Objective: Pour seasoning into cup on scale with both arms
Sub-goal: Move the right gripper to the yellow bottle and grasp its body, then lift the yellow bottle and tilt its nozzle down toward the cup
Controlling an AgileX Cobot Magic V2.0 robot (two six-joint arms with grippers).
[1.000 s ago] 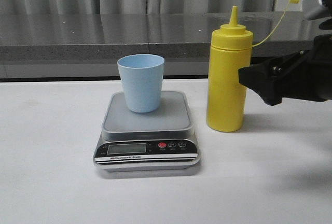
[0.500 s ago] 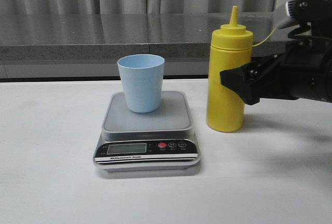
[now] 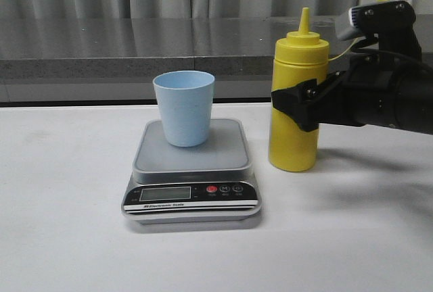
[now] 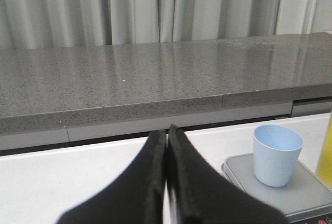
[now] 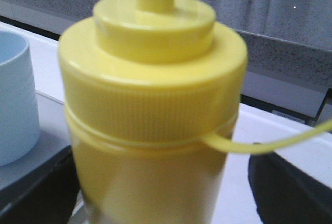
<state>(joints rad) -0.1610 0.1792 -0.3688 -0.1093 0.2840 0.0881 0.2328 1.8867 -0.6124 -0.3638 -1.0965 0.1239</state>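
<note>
Now right gripper [image 3: 292, 106] advanced, fingers wide around seasoning bottle [image 3: 295, 96], left fingers [image 4: 153, 182] pressed together

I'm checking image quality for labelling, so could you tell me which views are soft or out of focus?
Right wrist view: the seasoning bottle fills the frame, slightly blurred. Left wrist view: the shut left gripper is a dark silhouette; the cup is sharp. Front view: evenly lit, sharp.

Moved in from the right edge of the front frame toward centre: right gripper [image 3: 295, 107], black fingers now spread around the middle of the yellow squeeze bottle [image 3: 295, 76], near finger across its front. Now in view at upper right: more of the right arm [image 3: 385, 96], grey part included.
</note>
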